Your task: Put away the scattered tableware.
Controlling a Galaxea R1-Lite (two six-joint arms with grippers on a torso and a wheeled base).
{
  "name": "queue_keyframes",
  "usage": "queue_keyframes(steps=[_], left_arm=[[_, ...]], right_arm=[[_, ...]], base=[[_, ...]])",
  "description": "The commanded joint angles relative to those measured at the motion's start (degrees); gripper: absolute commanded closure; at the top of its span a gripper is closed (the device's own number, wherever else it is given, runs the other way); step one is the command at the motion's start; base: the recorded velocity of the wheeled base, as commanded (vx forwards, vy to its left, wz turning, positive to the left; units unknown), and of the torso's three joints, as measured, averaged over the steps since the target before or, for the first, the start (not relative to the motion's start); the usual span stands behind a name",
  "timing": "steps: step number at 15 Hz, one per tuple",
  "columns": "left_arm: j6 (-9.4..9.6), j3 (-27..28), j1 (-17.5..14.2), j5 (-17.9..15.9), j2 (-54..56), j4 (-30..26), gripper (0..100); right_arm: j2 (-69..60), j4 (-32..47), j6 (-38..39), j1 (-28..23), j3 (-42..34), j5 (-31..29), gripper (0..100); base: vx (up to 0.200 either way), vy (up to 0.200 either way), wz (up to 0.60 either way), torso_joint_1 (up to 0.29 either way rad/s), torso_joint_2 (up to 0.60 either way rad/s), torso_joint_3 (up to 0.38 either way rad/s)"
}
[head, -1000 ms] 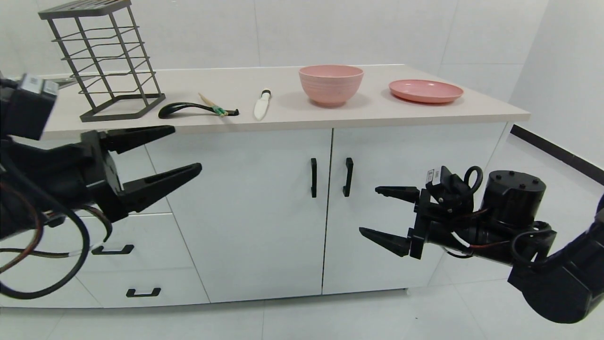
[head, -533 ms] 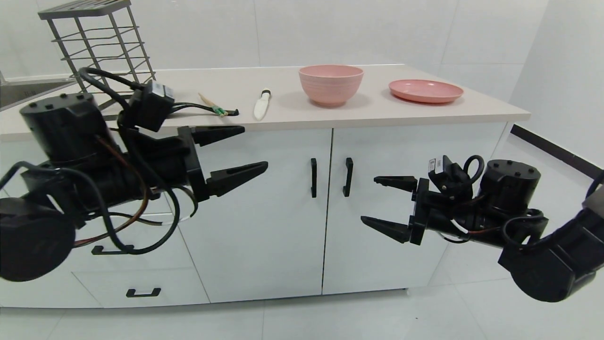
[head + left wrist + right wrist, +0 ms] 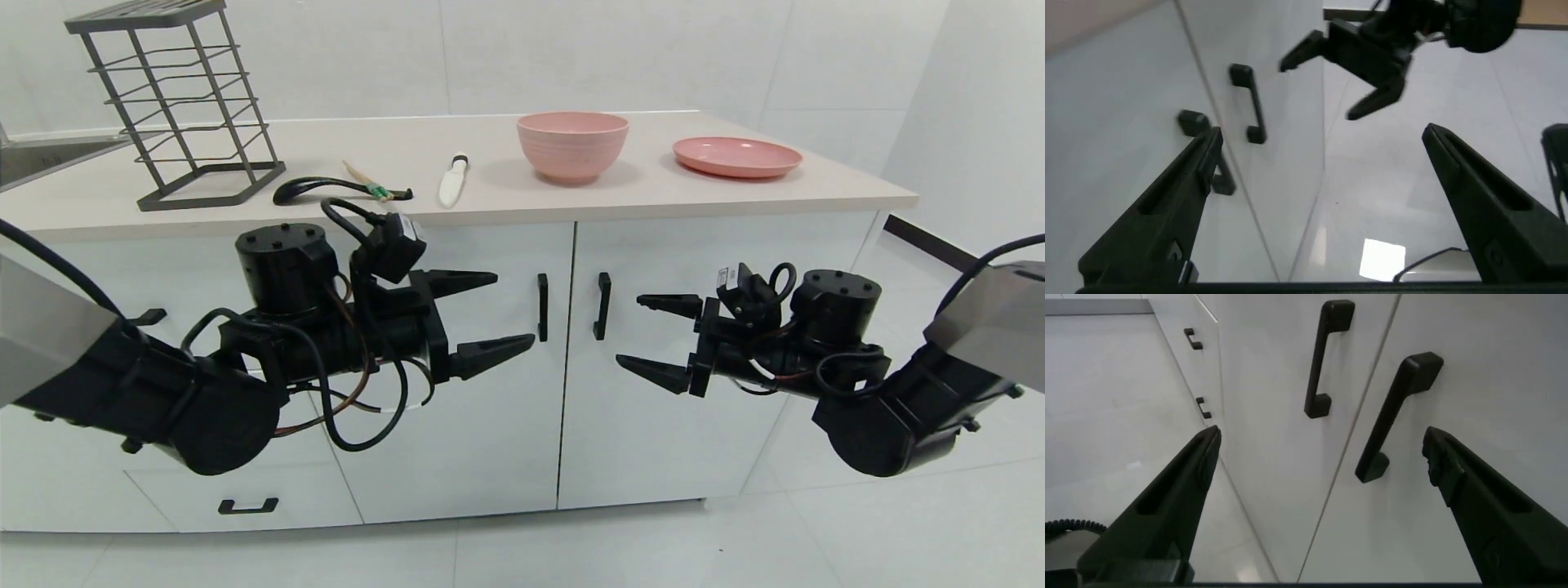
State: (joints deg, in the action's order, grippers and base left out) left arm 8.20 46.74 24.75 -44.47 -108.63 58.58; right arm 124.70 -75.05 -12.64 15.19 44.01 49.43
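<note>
Left end effector [image 3: 514, 309]: hanging at centre left of the head frame, jaws spread wide and carrying nothing, in front of the cabinet doors [image 3: 482, 367] and below the desk [image 3: 637, 192] edge.
Right end effector [image 3: 629, 330]: hanging at centre right, jaws likewise spread and empty, pointing toward the two door handles [image 3: 602, 305].
Tableware location: all is lying on the desk in the upper half of the frame. The pink bowl [image 3: 572, 145] is sitting upper centre, with the pink plate [image 3: 736, 157] apart to its right and the white knife [image 3: 453, 181] to its left. The black spoon [image 3: 326, 188] and chopsticks [image 3: 369, 181] are lying together farther left, near the wire rack [image 3: 175, 106].
Handling, bowl and plate: appearing rigid, smooth and fairly light. Pinching the rim is looking most workable, and slipping is the main risk.
Handling, cutlery: thin, stiff pieces lying flat. Pinching across the handle is advised, and the chopsticks are likely to roll.
Progress: judged as not begun.
</note>
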Motion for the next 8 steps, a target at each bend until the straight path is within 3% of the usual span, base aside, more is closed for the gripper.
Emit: queue_keyframes(steps=[1, 8], left_arm=[[0.06, 0.46, 2.41, -0.09, -2.73, -0.04, 0], [-0.12, 3.89, 5.05, 1.14, -5.19, -1.1, 0]], right_arm=[[4.33, 0.07, 0.16, -0.95, 4.07, 1.54, 0], [9.6, -0.01, 0.34, -0.6, 10.48, 3.65, 0]], base=[[0.0, 0.0, 0.0, 0.0, 0.0, 0.0], [0.0, 0.0, 0.0, 0.0, 0.0, 0.0]])
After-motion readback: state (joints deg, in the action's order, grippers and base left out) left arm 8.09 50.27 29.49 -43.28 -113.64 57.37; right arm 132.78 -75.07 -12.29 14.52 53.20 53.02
